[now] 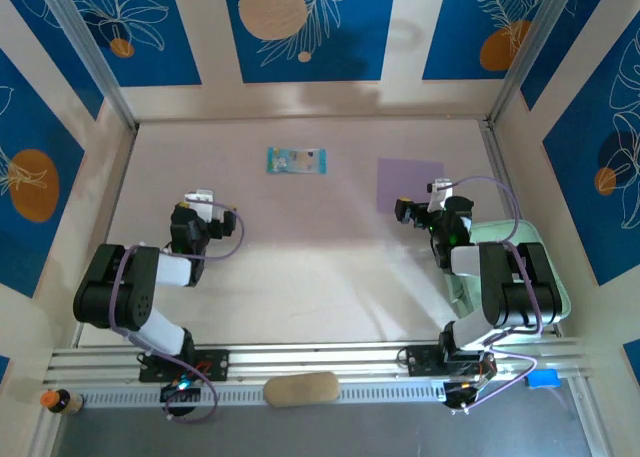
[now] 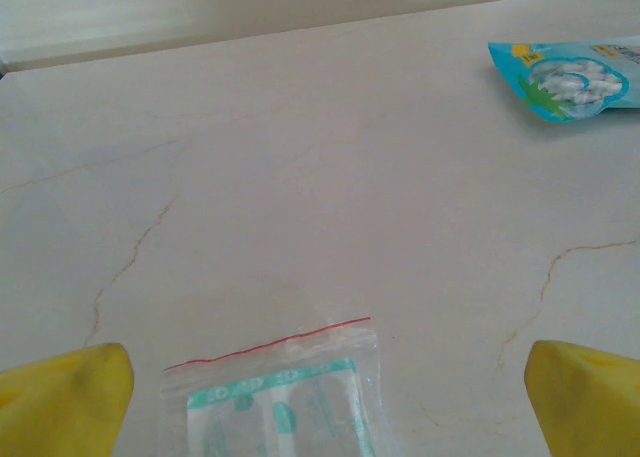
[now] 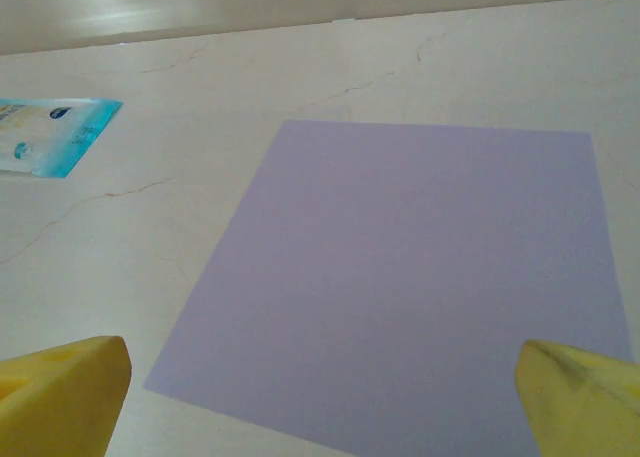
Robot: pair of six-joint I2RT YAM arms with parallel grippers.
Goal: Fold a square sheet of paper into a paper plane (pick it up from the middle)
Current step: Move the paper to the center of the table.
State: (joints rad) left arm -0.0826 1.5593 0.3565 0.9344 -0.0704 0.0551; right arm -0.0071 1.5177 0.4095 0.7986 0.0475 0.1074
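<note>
Top external view, quick count: two grippers, one square sheet of paper (image 1: 409,184), one blue-green packet (image 1: 297,161), one mint-green tray (image 1: 548,287), all on a pale worktop (image 1: 330,267).

The right gripper (image 1: 421,199) sits at the near edge of the lilac sheet. On the right wrist cam the right gripper (image 3: 325,397) has its two yellow fingers (image 3: 60,392) spread wide with nothing between them but the sheet (image 3: 400,277), which lies flat, unfolded, right ahead of and under the tips. The packet (image 3: 45,137) is off ahead to its left, well apart from the sheet.

The left gripper (image 1: 205,202) is spread wide too and isn't holding anything. On its wrist cam the left gripper (image 2: 325,402) has one clear zip bag (image 2: 275,402) with a red strip lying between the fingers, and the same single packet (image 2: 565,77) is far ahead to its right.
</note>
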